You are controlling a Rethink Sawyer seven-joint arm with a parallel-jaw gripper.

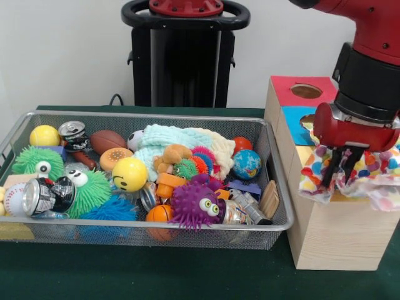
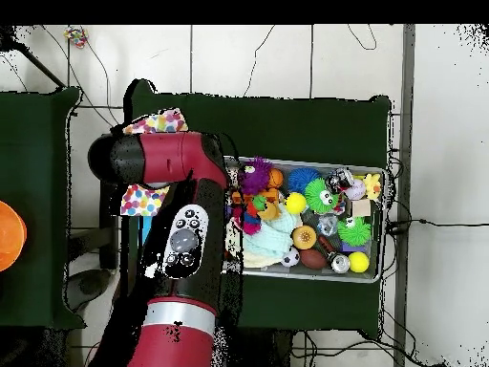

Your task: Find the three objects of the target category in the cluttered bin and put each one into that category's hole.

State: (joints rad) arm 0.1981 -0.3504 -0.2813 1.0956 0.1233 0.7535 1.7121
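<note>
My gripper (image 1: pixel 341 176) hangs over the wooden box (image 1: pixel 331 237) to the right of the bin, its black fingers pressed together in a white polka-dot cloth (image 1: pixel 375 172). The cloth is draped across the box top and spills over its front edge. Behind it, a round hole (image 1: pixel 306 91) shows in the red panel, and a blue panel (image 1: pixel 292 116) lies in front of that. In the overhead view the arm (image 2: pixel 186 239) hides the gripper, and the polka-dot cloth (image 2: pixel 158 122) sticks out on both sides. A mint knitted cloth (image 1: pixel 175 139) lies in the wire bin (image 1: pixel 144 228).
The bin is crammed with toys: a yellow smiley ball (image 1: pixel 129 173), a purple spiky creature (image 1: pixel 199 205), green fuzzy creatures (image 1: pixel 87 190), a globe ball (image 1: pixel 247 164), a crushed can (image 1: pixel 40 196) and a football (image 1: pixel 107 141). An orange object (image 2: pixel 8 234) sits at the overhead view's left edge.
</note>
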